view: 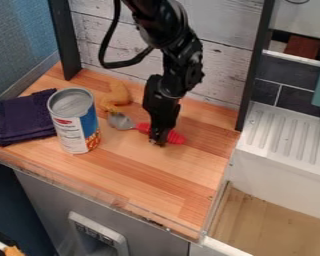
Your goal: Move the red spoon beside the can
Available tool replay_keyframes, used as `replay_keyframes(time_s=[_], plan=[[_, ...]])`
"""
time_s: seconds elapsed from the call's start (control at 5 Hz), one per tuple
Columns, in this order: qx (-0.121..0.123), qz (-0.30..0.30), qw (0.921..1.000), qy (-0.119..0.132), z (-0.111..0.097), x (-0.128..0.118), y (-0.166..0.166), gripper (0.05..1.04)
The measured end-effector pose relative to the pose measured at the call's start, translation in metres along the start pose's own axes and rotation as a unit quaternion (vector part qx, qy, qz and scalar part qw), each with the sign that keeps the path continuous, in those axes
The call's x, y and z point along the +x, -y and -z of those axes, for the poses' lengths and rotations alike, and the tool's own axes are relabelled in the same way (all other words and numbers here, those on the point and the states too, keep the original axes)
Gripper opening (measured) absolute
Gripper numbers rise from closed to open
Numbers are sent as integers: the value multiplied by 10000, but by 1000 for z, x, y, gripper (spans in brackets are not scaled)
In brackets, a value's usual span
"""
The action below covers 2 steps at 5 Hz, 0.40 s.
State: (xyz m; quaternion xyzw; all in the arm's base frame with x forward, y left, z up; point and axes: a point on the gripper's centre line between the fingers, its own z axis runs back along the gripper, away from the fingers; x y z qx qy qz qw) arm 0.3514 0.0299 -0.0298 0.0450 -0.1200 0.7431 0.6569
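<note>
Camera view, a spoon (pixel 143 127) with a shiny grey bowl and red handle, on the wooden counter (pixel 132 175) near the can (pixel 74 120), its handle showing either side of my gripper (pixel 158 142), whether that's open or clamped I can't tell.

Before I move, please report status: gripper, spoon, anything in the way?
Gripper down at the red handle of the spoon. Spoon on the counter, bowl end toward the can. Yellow object close behind bowl, possible snag.
</note>
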Motion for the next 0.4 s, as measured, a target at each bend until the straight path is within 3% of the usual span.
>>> replay_keyframes(time_s=[0.2,0.4], plan=[[90,-52,9999,-9,0,0,-3,1009],[173,4,9998,-46,0,-1,-5,1011]])
